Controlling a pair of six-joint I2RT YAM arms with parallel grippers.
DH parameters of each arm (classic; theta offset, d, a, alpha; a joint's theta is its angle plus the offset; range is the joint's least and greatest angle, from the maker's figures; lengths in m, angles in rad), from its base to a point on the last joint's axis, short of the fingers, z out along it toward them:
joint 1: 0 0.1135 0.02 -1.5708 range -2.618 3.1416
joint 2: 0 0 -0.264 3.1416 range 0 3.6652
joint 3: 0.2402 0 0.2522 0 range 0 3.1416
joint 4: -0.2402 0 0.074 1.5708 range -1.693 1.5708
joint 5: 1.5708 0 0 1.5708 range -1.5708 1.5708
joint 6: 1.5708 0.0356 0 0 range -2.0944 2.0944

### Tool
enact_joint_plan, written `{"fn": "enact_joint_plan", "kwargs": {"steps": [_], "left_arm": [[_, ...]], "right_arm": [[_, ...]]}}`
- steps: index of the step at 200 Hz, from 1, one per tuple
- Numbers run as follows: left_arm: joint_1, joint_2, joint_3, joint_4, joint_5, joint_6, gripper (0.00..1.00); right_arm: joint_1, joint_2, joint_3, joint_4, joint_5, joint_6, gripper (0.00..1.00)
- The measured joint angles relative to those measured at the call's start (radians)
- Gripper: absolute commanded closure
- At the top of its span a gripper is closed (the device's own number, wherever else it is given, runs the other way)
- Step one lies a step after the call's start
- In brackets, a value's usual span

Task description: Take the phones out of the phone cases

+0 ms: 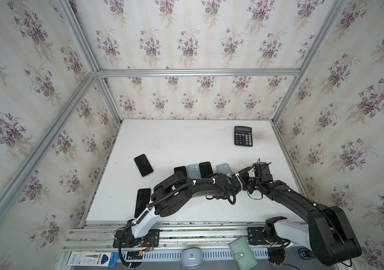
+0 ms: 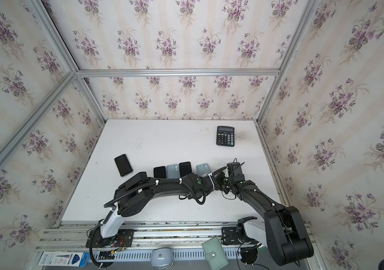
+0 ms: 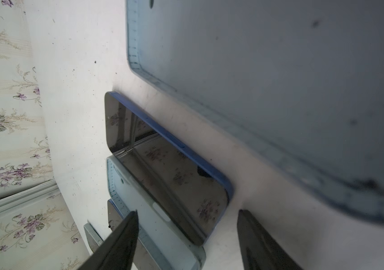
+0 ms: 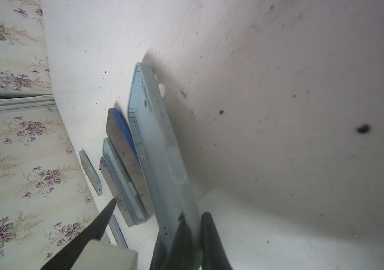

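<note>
While the white surface [image 1: 186,140] carried a row of phones and cases [image 1: 193,169] across the lower middle of both top views, the jaws of the right arm [image 1: 289,196] were clamped on one end of a pale blue phone case [image 4: 163,152] — tilted up, seemingly empty. The jaws of the left arm [image 1: 198,189] stood apart, holding nothing, straddling one end of the blue-edged phone [image 3: 163,168] — lying screen-up just beside that case.

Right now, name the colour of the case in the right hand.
Case: pale blue; see right wrist view.
</note>
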Motion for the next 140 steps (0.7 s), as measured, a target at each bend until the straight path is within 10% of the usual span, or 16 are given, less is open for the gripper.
{"fn": "enact_joint_plan", "kwargs": {"steps": [49,140], "left_arm": [[0.025,-0.192,-0.066,-0.002,0.017,-0.044,0.02],[0.234,-0.714,-0.296,-0.008,0.175,-0.257,0.0]], "right_arm": [[0.001,0.104,0.0,0.136,-0.005,-0.003,1.0],[0.109,0.283,-0.004,0.391,0.036,0.07,1.0]]}}
